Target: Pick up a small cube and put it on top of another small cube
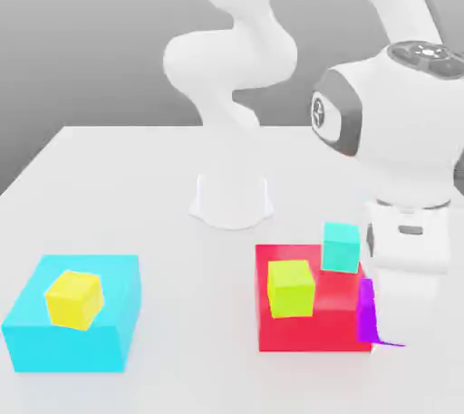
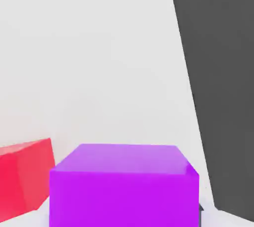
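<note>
So my tool (image 1: 388, 331) is down at the exterior view's right edge of the big red block (image 1: 308, 312), fingers pinched tight on the small purple cube (image 1: 366, 311). From the hand view that purple cube (image 2: 124, 186) sits right up close with the red block (image 2: 25, 176) just beside it. I think the cube is a touch off the white surface (image 1: 136, 195), but my arm hides most of it, so I can't really say. On top of the red block sit a small lime-green cube (image 1: 290, 288) and a small teal cube (image 1: 342, 246). Well apart, a yellow cube (image 1: 74, 298) rests on a big cyan block (image 1: 100, 322).
</note>
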`<action>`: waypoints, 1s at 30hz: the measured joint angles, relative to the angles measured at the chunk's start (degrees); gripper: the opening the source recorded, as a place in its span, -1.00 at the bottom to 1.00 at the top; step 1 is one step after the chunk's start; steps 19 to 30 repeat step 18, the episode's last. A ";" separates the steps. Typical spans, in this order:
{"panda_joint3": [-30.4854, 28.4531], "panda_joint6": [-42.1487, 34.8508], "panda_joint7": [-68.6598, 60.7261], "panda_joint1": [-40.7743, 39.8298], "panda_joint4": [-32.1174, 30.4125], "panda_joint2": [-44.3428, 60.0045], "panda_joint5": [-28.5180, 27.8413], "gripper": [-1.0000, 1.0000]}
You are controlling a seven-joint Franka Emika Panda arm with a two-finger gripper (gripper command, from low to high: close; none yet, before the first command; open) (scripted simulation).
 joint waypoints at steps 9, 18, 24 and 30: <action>-1.09 -5.94 8.32 -4.05 -12.61 -18.66 -1.83 -1.00; -1.07 4.57 9.54 -4.84 -16.94 -12.49 -2.27 1.00; -1.07 4.57 9.54 -4.84 -16.94 -12.49 -2.27 1.00; -1.07 4.57 9.54 -4.84 -16.94 -12.49 -2.27 1.00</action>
